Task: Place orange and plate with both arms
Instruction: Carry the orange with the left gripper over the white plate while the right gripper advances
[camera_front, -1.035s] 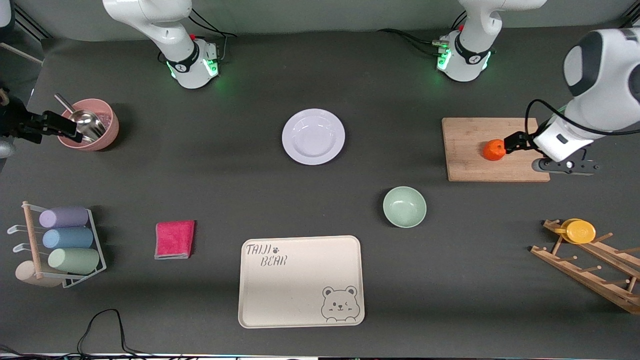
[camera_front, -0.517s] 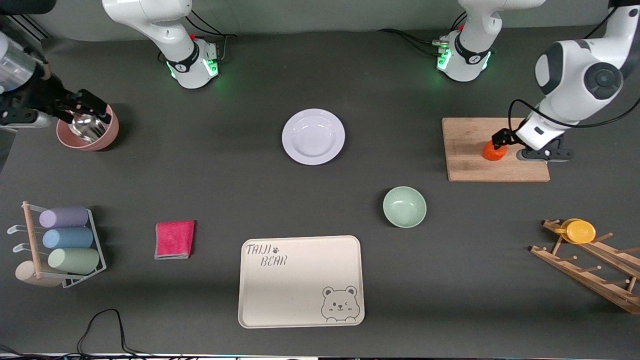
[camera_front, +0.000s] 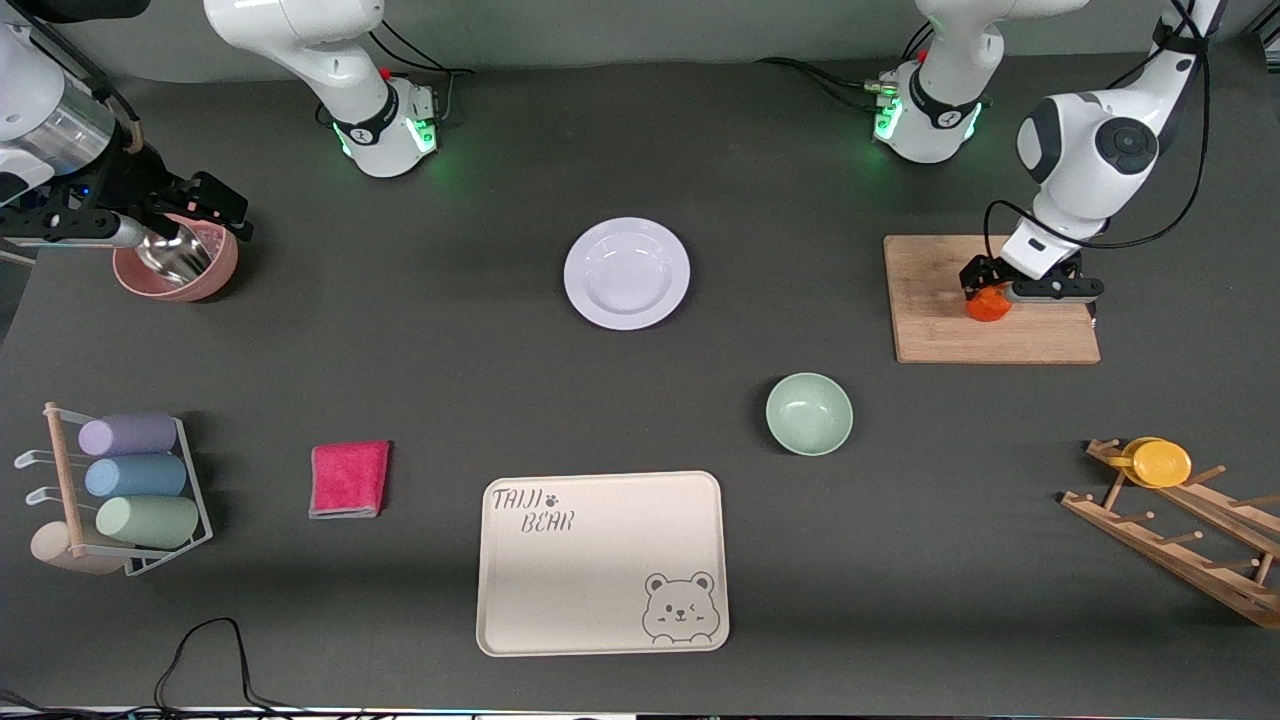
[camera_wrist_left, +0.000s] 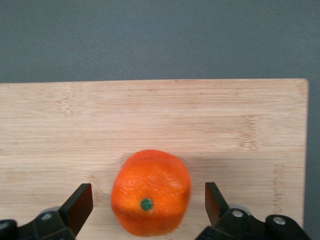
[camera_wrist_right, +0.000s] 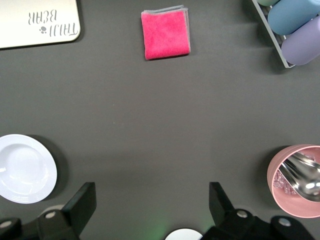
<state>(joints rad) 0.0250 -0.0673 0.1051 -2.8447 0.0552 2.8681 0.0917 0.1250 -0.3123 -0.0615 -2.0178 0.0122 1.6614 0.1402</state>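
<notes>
Left end effector is hanging low over the orange with its fingers spread wide, one on each side of the fruit and neither touching it. The orange is resting on the wooden cutting board toward the left arm's end of the counter.

For a sound grasp, the fingers should be descending until the pads are level with the widest part of the fruit, then closing evenly. In the left wrist view the orange is sitting centred between the fingers, so no sideways correction is needed. Closing above the widest part is likely to squeeze the round fruit out and set it rolling on the board.

Right end effector is hovering with its fingers apart over the counter between the pink bowl and the plate, gripping nothing. The plate is lying untouched mid-counter, well apart from it.
</notes>
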